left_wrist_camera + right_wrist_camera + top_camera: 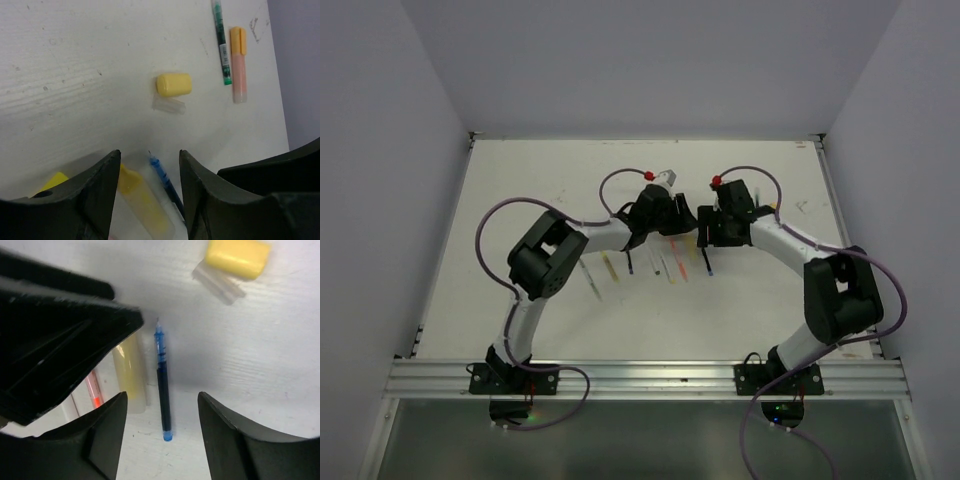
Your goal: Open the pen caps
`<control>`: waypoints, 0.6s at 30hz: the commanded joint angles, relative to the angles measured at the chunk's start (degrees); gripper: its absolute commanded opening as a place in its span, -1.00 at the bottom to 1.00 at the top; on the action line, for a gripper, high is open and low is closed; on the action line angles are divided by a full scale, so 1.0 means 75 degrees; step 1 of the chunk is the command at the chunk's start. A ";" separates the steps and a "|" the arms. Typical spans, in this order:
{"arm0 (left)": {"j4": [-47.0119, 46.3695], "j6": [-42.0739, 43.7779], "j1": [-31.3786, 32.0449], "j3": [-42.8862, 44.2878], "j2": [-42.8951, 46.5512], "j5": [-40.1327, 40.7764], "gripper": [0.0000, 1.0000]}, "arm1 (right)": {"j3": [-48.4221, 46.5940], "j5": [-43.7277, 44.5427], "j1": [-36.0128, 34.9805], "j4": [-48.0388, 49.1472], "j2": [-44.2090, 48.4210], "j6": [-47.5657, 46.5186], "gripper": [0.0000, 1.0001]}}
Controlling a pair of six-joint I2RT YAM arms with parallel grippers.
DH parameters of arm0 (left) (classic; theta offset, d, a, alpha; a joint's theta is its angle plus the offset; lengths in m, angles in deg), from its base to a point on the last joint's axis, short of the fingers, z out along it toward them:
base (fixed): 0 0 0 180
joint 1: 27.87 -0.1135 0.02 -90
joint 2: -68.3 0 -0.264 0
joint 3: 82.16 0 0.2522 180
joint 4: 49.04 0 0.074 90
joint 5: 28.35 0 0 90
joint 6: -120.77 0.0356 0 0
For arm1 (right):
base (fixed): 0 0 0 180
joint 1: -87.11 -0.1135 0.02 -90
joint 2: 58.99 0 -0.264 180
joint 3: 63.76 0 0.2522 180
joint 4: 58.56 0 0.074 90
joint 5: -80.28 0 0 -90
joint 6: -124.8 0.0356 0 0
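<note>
A loose yellow cap (pixel 173 84) lies on the table beside a clear pale cap (pixel 169 105); both also show in the right wrist view, the yellow cap (pixel 237 257) and the clear cap (pixel 217 282). An uncapped blue pen (pixel 163 385) lies next to a yellow highlighter (pixel 129 370). My left gripper (pixel 150 160) is open and empty, its jaws either side of the blue pen (pixel 165 180) and the yellow highlighter (pixel 140 200). My right gripper (pixel 160 405) is open and empty over the blue pen's rear end. In the top view the left gripper (pixel 678 222) and right gripper (pixel 706 236) nearly meet.
A green pen (pixel 221 42) and a capped orange highlighter (pixel 238 65) lie beyond the caps. A pink-red pen (pixel 92 390) lies left of the yellow highlighter. The left arm's black gripper body (pixel 60 340) fills the right wrist view's upper left. More pens (pixel 610 268) lie in a row.
</note>
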 commanded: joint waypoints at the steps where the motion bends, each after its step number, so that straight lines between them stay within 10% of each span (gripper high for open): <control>1: 0.0062 0.0319 -0.0151 -0.0234 0.1490 0.0452 0.09 | -0.0673 0.1062 0.0226 -0.0367 0.0656 0.0581 0.31; 6: 0.0788 0.0987 -0.0233 -0.0866 0.3142 0.0991 0.54 | -0.1223 0.1894 0.0824 -0.0497 0.0447 0.1321 0.77; 12: 0.1561 0.1772 -0.0455 -0.1874 0.4994 0.1857 1.00 | -0.2698 0.2398 0.1399 -0.1152 -0.0863 0.2001 0.65; 18: 0.2568 0.2546 -0.0631 -0.2928 0.6764 0.2772 1.00 | -0.3848 0.2903 0.1844 -0.1422 -0.2107 0.2435 0.48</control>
